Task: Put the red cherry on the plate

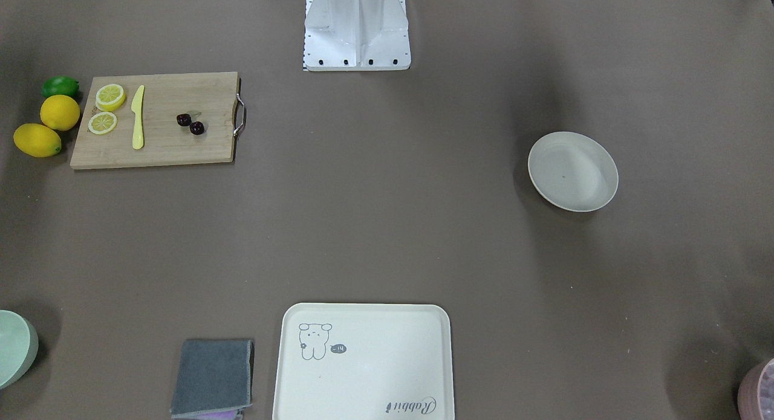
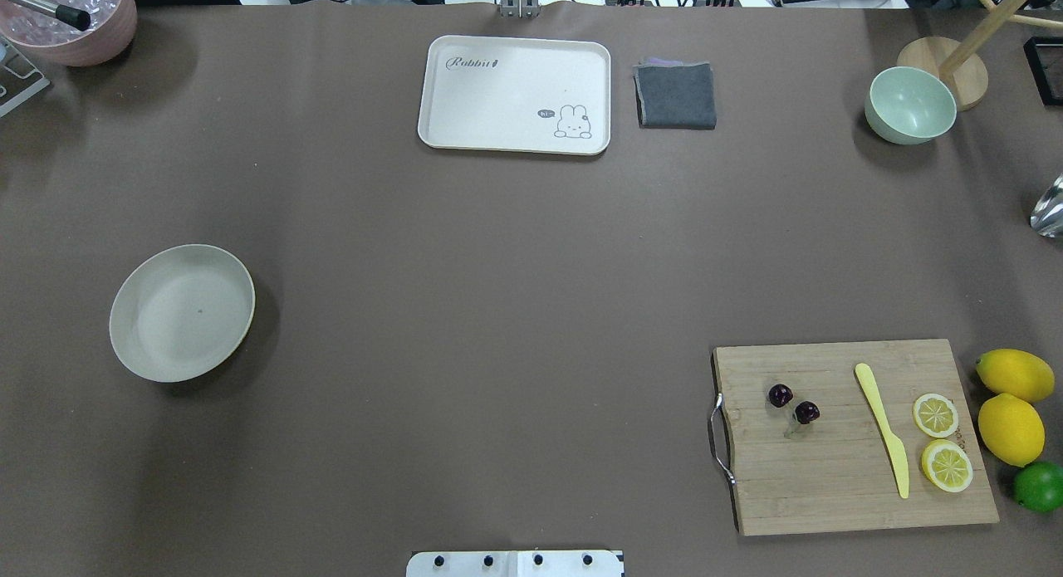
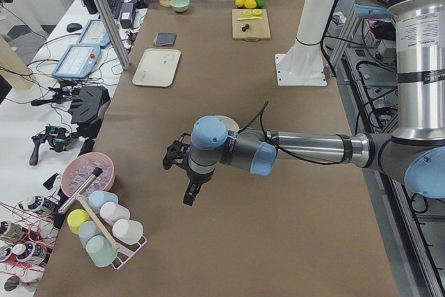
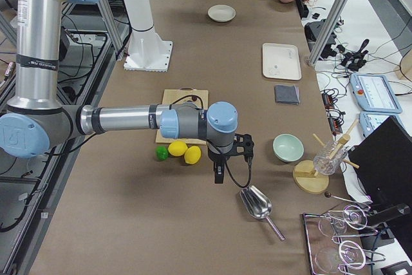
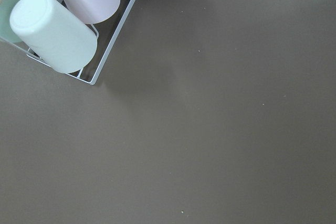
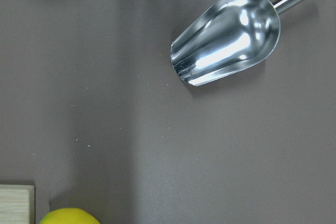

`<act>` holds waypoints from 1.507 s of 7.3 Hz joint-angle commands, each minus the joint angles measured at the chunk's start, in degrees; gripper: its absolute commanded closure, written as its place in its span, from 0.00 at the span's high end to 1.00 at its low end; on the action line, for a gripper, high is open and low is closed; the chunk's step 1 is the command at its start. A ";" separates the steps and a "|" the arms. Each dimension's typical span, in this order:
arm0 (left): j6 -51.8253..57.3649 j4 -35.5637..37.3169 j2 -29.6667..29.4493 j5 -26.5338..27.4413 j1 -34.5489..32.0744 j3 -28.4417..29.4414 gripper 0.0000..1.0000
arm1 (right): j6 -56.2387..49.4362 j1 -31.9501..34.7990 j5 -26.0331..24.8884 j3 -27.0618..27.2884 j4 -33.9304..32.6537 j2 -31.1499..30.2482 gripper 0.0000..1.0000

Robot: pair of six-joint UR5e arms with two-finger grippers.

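The red cherry (image 1: 190,124), a pair of dark glossy balls with thin stems, lies on a wooden cutting board (image 1: 158,143); in the overhead view the cherry (image 2: 793,404) is on the right side. The off-white plate (image 2: 182,312) sits bare on the table's left side, and is also the plate (image 1: 572,171) in the front view. My left gripper (image 3: 186,193) hovers over bare table near the cup rack, far from the cherry. My right gripper (image 4: 222,172) hangs beyond the lemons, beside a metal scoop. Both are open.
On the board lie a yellow knife (image 2: 883,429) and two lemon slices (image 2: 936,415); lemons (image 2: 1011,428) and a lime (image 2: 1039,486) sit beside it. A rabbit tray (image 2: 515,94), grey cloth (image 2: 676,95), green bowl (image 2: 910,105), pink bowl (image 2: 71,17), cup rack (image 5: 58,30) and scoop (image 6: 226,38) ring the table.
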 commanded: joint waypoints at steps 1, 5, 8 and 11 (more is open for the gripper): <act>-0.27 0.00 0.06 -0.08 0.00 0.06 0.98 | -0.03 0.00 0.22 0.20 0.00 -0.03 1.00; -0.27 -7.36 1.73 -0.16 0.09 0.15 0.98 | -0.47 0.00 0.22 1.25 0.09 0.05 1.00; -0.36 -7.47 1.73 -2.52 0.52 0.15 0.98 | -0.64 0.00 0.22 2.40 0.35 0.23 1.00; -21.32 -18.02 0.94 -5.61 9.44 0.06 0.98 | -0.38 0.00 0.22 3.19 0.35 0.05 1.00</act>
